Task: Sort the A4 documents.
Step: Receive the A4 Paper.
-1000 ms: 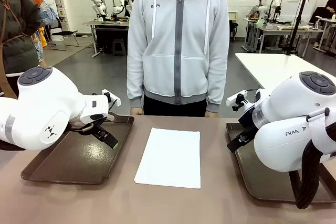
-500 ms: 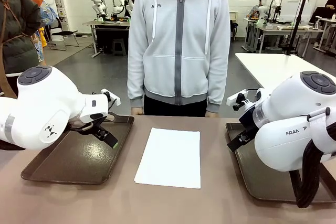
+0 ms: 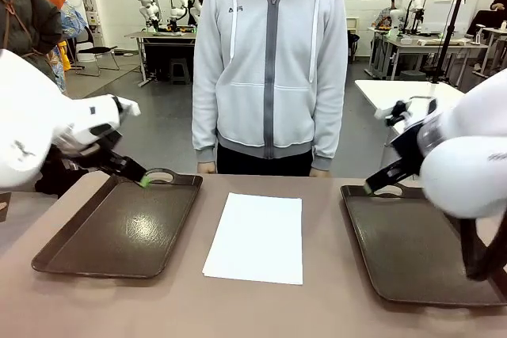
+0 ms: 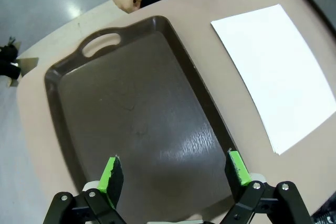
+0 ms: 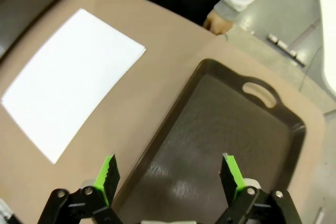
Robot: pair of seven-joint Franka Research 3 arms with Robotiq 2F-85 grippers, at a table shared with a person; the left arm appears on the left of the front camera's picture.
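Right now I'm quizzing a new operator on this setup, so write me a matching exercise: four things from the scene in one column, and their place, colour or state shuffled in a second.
Column one
1. A4 documents
2. left tray
3. right gripper
4. person

Column two
A. open, above the right tray
B. standing at the far side of the table
C. white, flat between the two trays
D. dark brown, handle hole at its far end

Pairs: 1-C, 2-D, 3-A, 4-B
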